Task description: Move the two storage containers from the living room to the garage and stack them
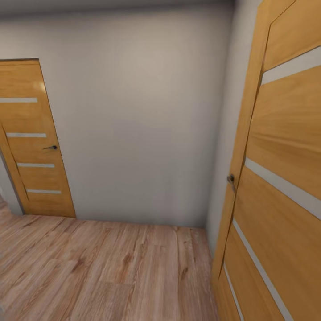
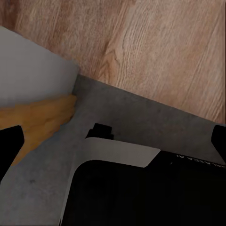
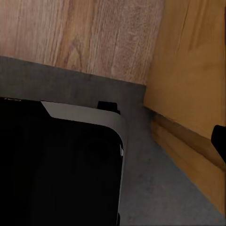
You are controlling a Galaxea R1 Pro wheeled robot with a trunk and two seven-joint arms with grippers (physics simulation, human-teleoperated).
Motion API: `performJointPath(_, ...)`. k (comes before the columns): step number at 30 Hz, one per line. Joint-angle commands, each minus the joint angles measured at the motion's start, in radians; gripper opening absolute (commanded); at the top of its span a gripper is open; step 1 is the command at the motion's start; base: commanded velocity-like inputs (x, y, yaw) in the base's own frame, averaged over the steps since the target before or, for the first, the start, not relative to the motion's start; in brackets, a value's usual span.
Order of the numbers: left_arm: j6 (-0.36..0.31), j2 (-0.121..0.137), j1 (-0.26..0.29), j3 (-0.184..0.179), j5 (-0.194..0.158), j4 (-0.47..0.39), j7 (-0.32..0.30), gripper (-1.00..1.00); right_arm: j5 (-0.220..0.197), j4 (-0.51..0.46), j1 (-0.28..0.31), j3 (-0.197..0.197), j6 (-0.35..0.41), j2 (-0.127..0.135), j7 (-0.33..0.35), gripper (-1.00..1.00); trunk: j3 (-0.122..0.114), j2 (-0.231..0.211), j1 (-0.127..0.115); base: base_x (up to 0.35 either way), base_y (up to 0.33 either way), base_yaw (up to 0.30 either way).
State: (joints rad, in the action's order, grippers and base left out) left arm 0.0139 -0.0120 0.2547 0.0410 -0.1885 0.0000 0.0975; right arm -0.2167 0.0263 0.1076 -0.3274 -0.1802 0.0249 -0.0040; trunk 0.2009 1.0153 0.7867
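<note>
— Seen from the left wrist? Black base (image 2: 141, 197) with a pale grey rounded trim band (image 2: 117, 153), faint lettering along the edge, black fingertips (image 2: 9, 143) at both sides.
— From the right wrist? Same black body (image 3: 56, 165), grey curved trim (image 3: 89, 115), small black tab (image 3: 108, 106).

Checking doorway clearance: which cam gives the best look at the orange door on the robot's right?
Head view: the right-hand door runs nearly full height, with its pale stripes and handle visible. The right wrist view catches just a plain orange wood face close by, probably the same door. The left wrist view shows a bit of orange wood, identity unclear.
</note>
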Motion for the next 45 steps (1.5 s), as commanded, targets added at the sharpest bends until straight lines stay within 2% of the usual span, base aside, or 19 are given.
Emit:
performJointPath(1, 0.001, 0.000, 0.001, 0.004, -0.005, 0.000, 0.002, 1.00, -0.009, 0.003, 0.001, -0.009, -0.005, 0.000, 0.000, 1.00, 0.001, 0.001, 0.001, 0.319, 0.000, 0.000)
performJointPath(45, 0.000, 0.001, 0.000, 0.005, -0.005, 0.000, 0.002, 1.00, -0.007, 0.003, 0.001, -0.010, -0.005, 0.000, 0.007, 1.00, 0.001, 0.001, 0.001, 0.319, 0.000, 0.000)
